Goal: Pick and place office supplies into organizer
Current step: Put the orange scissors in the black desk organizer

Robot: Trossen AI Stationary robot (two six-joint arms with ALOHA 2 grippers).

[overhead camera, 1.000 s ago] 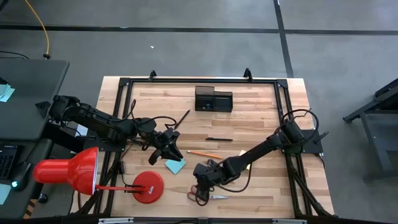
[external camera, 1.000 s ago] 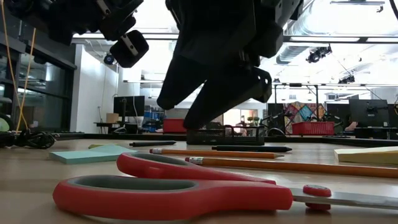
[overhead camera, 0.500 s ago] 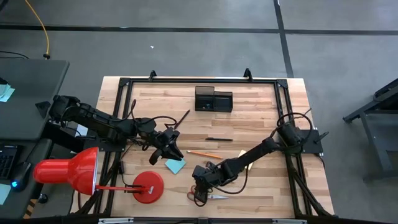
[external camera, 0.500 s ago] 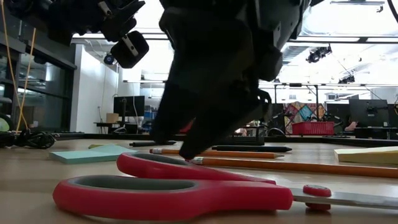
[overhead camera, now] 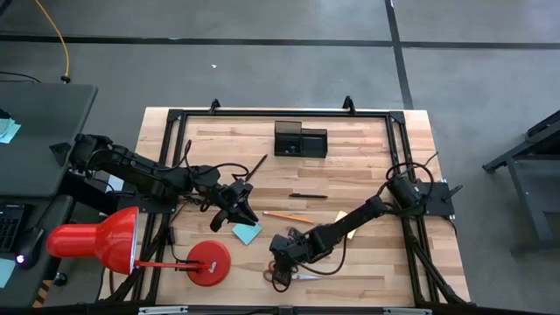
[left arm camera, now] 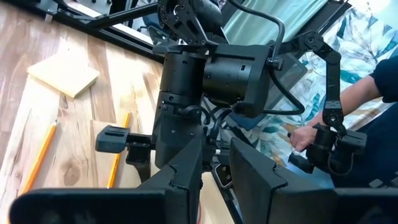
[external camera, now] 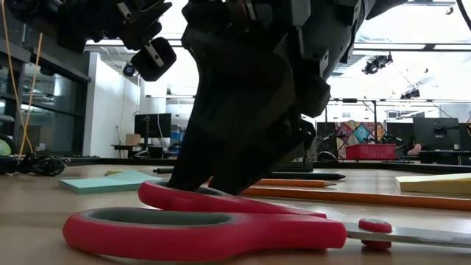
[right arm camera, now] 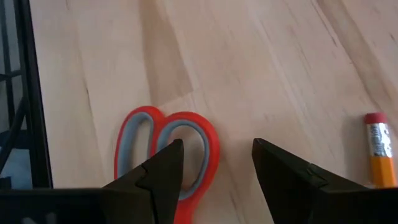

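Looking down, we see the red-handled scissors (overhead camera: 282, 276) lying flat near the desk's (overhead camera: 367, 262) front edge, grey lining inside the loops. Our right hand (right arm camera: 214, 165) hangs low over the handles with its fingers spread, gripping nothing. Our left hand (overhead camera: 240, 210) waits above the blue notes (overhead camera: 247, 233); it is partly open. An orange pencil (overhead camera: 287, 216) lies close behind, with a black pen between it and the organizer (overhead camera: 300, 139) at the far edge.

Scissors (overhead camera: 293, 276): one; pencils (overhead camera: 287, 216): two seen; organizer (overhead camera: 300, 139): one.
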